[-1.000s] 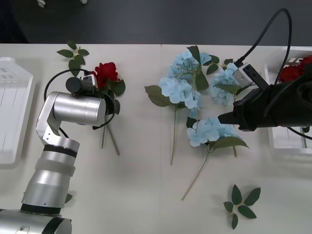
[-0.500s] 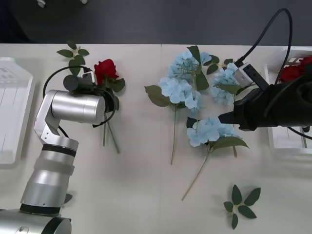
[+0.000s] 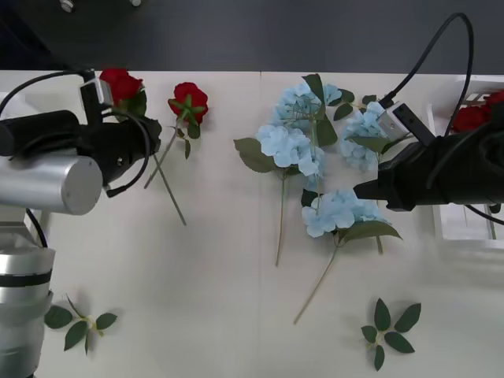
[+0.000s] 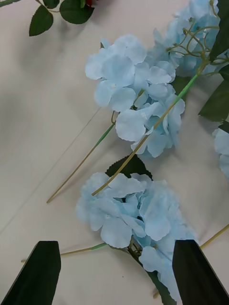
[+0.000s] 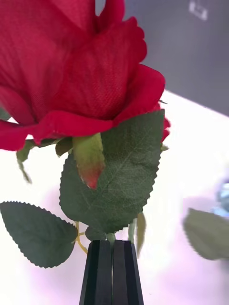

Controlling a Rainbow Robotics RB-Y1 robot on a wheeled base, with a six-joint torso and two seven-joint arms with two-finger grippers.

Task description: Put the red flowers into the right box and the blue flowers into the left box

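Left wrist view, left tool (image 5: 112, 271) clamped on rose (image 5: 81, 71) stem, bloom apparently just above, right tool (image 4: 114, 271) apart over hydrangeas (image 4: 138, 214).

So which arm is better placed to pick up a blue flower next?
Right: its open gripper hovers directly over a pale blue flower cluster. The left gripper is shut on a deep-red rose.
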